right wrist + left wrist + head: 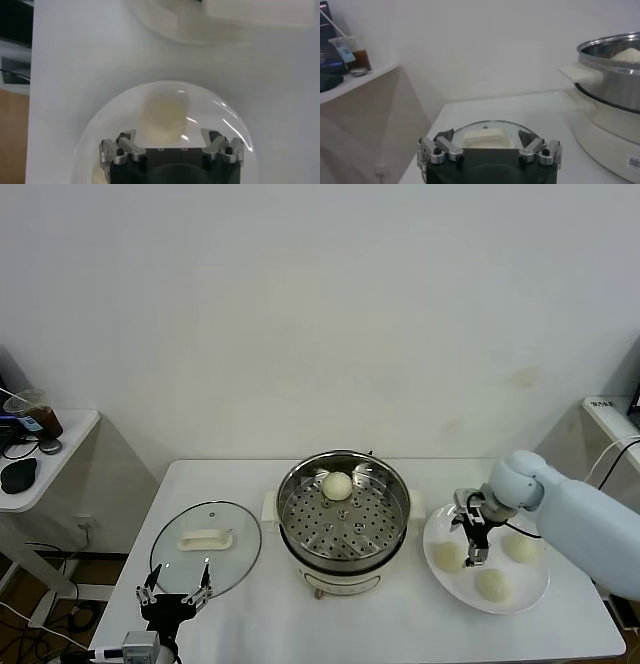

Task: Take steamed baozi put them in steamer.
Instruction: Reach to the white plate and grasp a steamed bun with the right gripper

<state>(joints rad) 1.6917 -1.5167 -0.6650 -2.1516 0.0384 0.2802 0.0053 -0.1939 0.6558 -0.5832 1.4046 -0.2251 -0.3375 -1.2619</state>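
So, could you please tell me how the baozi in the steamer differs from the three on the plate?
The lone baozi sits on the steamer's perforated tray, far side; the other three lie together on the white plate. The right pincer hovers open over the plate's baozi; nothing nears the steamer's. All look alike: round, pale, smooth.

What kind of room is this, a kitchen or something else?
Probably a lab or test room staged as a kitchen corner, not a real kitchen: a plain white table against a bare wall holds only a steamer, its glass lid and a plate of baozi.
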